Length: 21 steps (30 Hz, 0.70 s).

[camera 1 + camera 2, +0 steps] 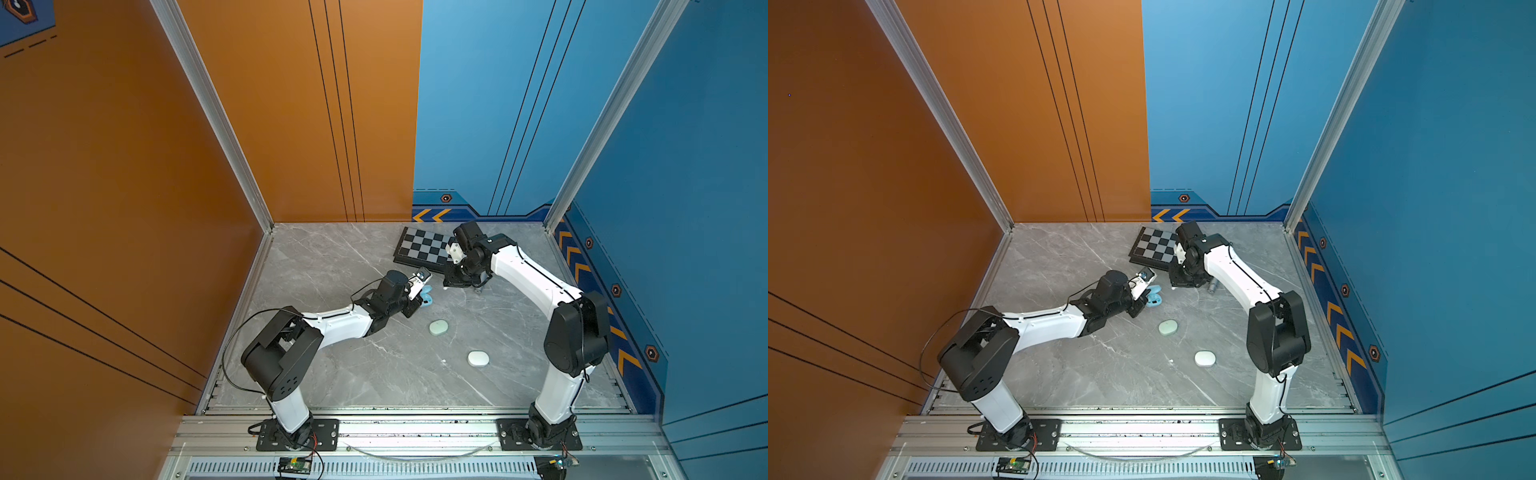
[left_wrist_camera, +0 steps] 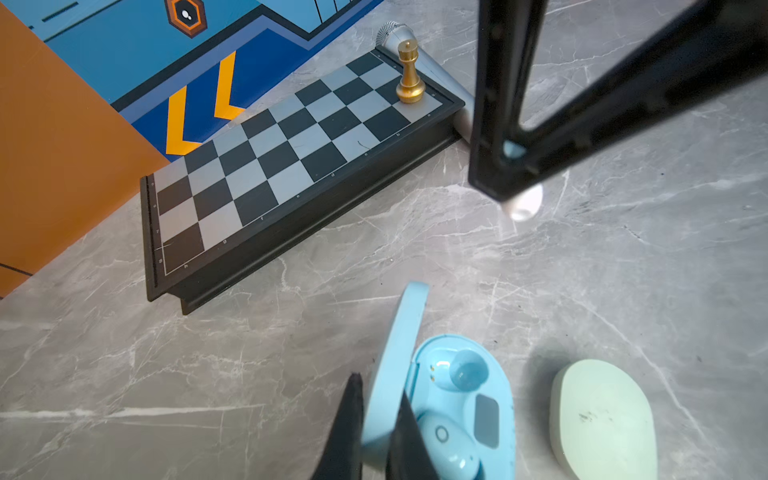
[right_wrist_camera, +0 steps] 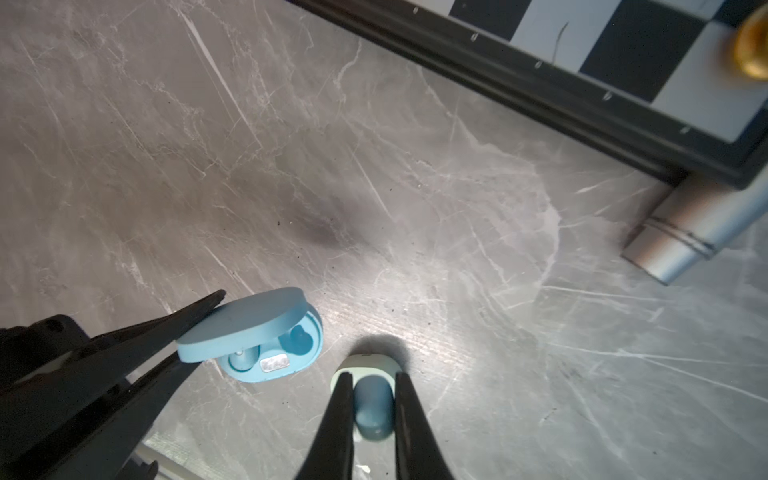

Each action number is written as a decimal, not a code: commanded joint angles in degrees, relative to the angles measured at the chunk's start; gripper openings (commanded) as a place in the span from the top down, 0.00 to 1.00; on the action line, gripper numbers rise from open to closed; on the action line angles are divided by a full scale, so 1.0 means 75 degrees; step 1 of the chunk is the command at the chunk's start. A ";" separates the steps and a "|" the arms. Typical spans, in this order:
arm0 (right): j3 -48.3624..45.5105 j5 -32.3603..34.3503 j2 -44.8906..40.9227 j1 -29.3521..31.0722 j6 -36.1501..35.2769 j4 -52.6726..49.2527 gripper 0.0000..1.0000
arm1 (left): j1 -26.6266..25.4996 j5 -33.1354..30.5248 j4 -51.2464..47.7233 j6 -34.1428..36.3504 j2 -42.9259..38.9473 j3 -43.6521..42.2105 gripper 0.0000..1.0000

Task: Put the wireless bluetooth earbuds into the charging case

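The light blue charging case (image 2: 494, 399) is held open above the table, also seen in a top view (image 1: 428, 300). My left gripper (image 2: 378, 386) is shut on its raised lid (image 2: 395, 353). One light blue earbud (image 2: 449, 444) sits in a socket; the other socket (image 2: 465, 370) is empty. My right gripper (image 3: 372, 376) is shut on a second light blue earbud (image 3: 374, 411), above the table beside the case, near the chessboard in a top view (image 1: 451, 284).
A shut mint green case (image 1: 438, 327) and a shut white case (image 1: 478, 358) lie nearer the front. A chessboard (image 2: 270, 166) with a gold chess piece (image 2: 409, 75) lies at the back, with a silver microphone (image 3: 685, 232) against it.
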 commanded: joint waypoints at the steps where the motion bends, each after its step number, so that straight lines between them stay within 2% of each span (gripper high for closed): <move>1: -0.0274 -0.0664 -0.0033 0.0133 0.0741 0.0355 0.90 | -0.0121 0.0015 0.0117 -0.0058 0.0052 0.0192 1.00; 7: -0.0514 -0.1157 0.0053 0.0214 0.1472 0.1017 0.90 | -0.0167 0.0003 0.0135 -0.0069 0.0062 0.0282 1.00; 21: -0.0705 -0.0950 0.0217 0.0297 0.1474 0.1064 0.90 | -0.0180 0.0025 0.0173 -0.0128 0.0065 0.0399 1.00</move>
